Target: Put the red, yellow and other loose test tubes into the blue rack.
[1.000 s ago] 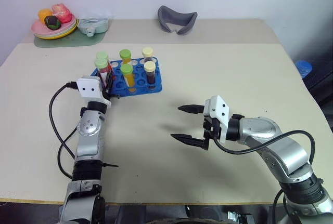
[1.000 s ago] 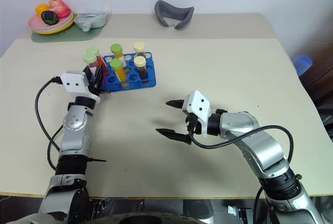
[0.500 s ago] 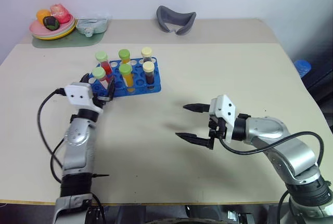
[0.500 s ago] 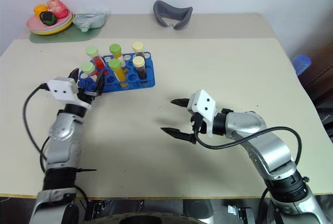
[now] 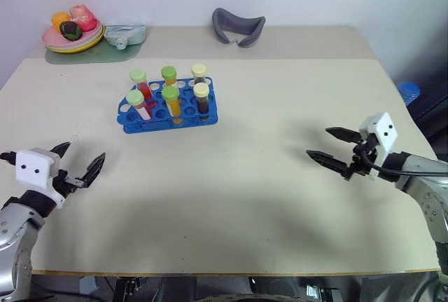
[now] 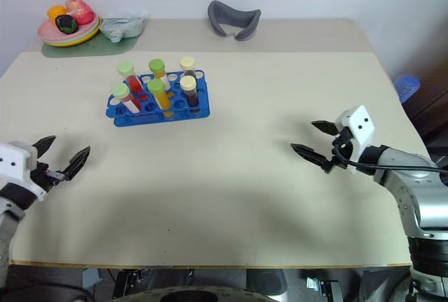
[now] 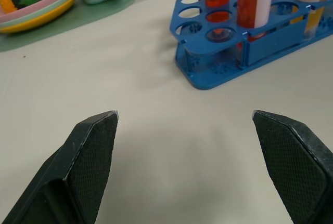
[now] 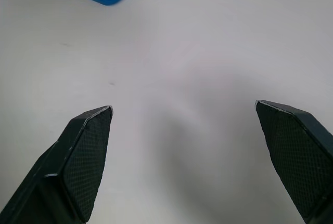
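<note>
The blue rack (image 5: pixel 168 111) stands on the table's far left half, and every tube in view stands upright in it. Several tubes fill it: two red ones with green caps (image 5: pixel 138 85), yellow-orange ones with green caps (image 5: pixel 171 100), and dark ones with cream caps (image 5: pixel 201 96). My left gripper (image 5: pixel 85 149) hovers open and empty near the front left edge, well short of the rack (image 7: pixel 244 52). My right gripper (image 5: pixel 318 141) is open and empty at the right side, over bare table (image 8: pixel 177 52).
A plate of toy food (image 5: pixel 72 32) on a green mat, a pale green container (image 5: pixel 126 34) and a grey curved object (image 5: pixel 238 25) sit along the far edge. A blue item (image 5: pixel 408 92) lies beyond the table's right edge.
My left gripper let go of a red tube in the rack, opened, and drew back to the front left. My right gripper swung out to the right, still open.
</note>
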